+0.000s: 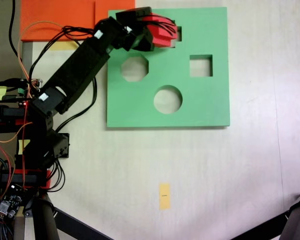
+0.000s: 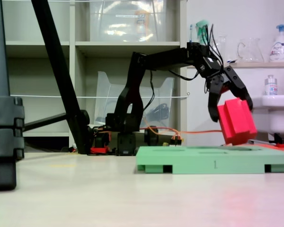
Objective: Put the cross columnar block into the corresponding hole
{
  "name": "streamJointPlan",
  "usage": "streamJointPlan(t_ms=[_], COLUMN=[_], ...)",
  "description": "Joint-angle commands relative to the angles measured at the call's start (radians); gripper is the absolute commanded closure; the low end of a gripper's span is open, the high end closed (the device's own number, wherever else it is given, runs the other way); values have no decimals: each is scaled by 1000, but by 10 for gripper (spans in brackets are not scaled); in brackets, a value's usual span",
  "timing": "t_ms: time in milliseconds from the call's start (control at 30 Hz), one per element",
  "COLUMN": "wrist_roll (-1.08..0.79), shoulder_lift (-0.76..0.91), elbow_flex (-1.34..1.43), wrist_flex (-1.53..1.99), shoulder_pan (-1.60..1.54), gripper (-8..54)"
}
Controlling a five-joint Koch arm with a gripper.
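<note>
Pincer (image 2: 231,105) clamped on one bright red plus-section foam block (image 2: 236,121), held tilted in the air just above the green square foam board (image 2: 213,163) on the bench. Likely light, soft, grippy; best pinched across opposite arms. Beneath: one plus-shaped cutout (image 1: 179,35), partly hidden. Beyond: one octagonal (image 1: 134,68), one square (image 1: 200,65), one round cutout (image 1: 167,99).

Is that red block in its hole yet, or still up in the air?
In the air. The gripper holds the red block tilted, with a gap above the green board.
</note>
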Motion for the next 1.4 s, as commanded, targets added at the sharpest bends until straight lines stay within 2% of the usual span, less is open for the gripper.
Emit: streamJointPlan(t_ms=[0,867,1367], wrist_roll=[23,26,-12], shoulder_lift=[14,-101,-100], elbow_flex=[-67,-80,-109], wrist_flex=[-72,-164,-222], shoulder_pan=[-18,-9,46], gripper=[264,263,262])
